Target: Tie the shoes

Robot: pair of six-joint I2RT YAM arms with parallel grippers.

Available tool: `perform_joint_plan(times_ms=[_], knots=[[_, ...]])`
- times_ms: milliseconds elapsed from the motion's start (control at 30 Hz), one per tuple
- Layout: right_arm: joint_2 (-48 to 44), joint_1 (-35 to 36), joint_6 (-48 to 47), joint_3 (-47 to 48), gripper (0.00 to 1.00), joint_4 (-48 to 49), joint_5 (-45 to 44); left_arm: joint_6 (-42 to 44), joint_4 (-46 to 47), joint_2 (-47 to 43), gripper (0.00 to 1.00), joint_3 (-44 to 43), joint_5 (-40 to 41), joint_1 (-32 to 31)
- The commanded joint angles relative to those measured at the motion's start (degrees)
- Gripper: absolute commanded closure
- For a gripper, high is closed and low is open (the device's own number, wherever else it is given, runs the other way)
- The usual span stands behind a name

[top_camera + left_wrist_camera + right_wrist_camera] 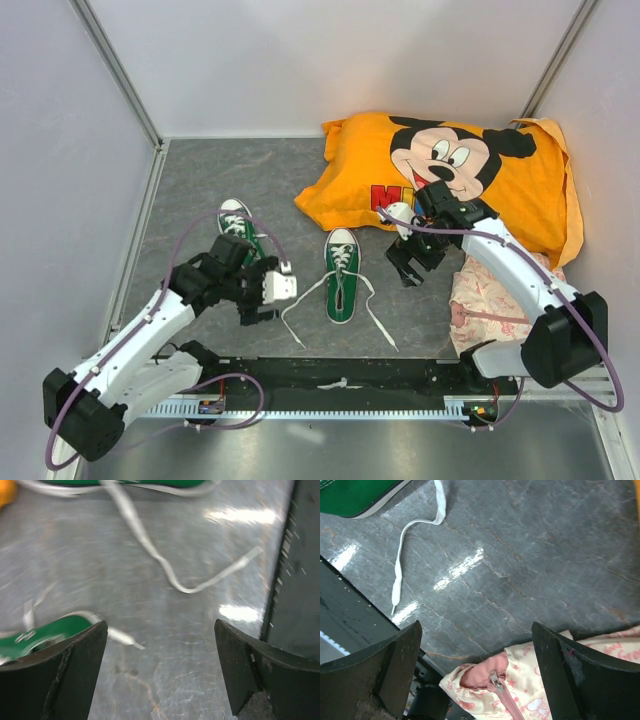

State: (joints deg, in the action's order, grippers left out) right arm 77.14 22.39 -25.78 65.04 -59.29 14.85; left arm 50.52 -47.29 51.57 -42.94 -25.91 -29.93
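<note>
Two small green sneakers with white toe caps lie on the grey table. One (341, 275) is in the middle, its long white laces (375, 320) spread loose to both sides. The other (238, 228) is at the left, partly hidden under my left arm. My left gripper (262, 300) is open and empty between the two shoes, above the table; its view shows the left shoe (40, 635) beside its left finger and a loose lace (165, 570) ahead. My right gripper (408, 268) is open and empty right of the middle shoe, whose edge (355, 497) and lace (402, 555) show.
An orange Mickey Mouse cloth (450, 175) lies at the back right. A pink and cream zippered garment (480, 300) lies at the right front, also in the right wrist view (520, 690). A black rail (340, 375) runs along the near edge. Walls enclose the table.
</note>
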Motion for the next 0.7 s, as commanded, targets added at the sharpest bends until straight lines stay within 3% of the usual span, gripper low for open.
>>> perform_joint_plan(times_ms=[0,167,367,533,667], knots=[[2.22,0.11,3.1,2.29,0.02,-1.18,3.78,13.81,2.63,2.38,0.13,5.04,-2.74,-4.34],[5.29,0.02,4.68,2.03,0.02,-1.27,5.36,18.81,5.89,10.89,0.26,5.85,-3.18,-7.33],[8.37,0.11,6.35,1.41,0.02,-0.48,7.99,26.36,7.2,14.26,0.35,7.34,-4.76,-9.26],[8.99,0.11,9.15,0.62,0.02,1.97,11.25,30.86,8.26,14.52,0.4,10.24,-4.76,-11.46],[7.76,1.6,13.03,-2.36,0.08,7.77,11.26,33.05,10.19,14.7,0.41,12.52,-4.06,-13.92]])
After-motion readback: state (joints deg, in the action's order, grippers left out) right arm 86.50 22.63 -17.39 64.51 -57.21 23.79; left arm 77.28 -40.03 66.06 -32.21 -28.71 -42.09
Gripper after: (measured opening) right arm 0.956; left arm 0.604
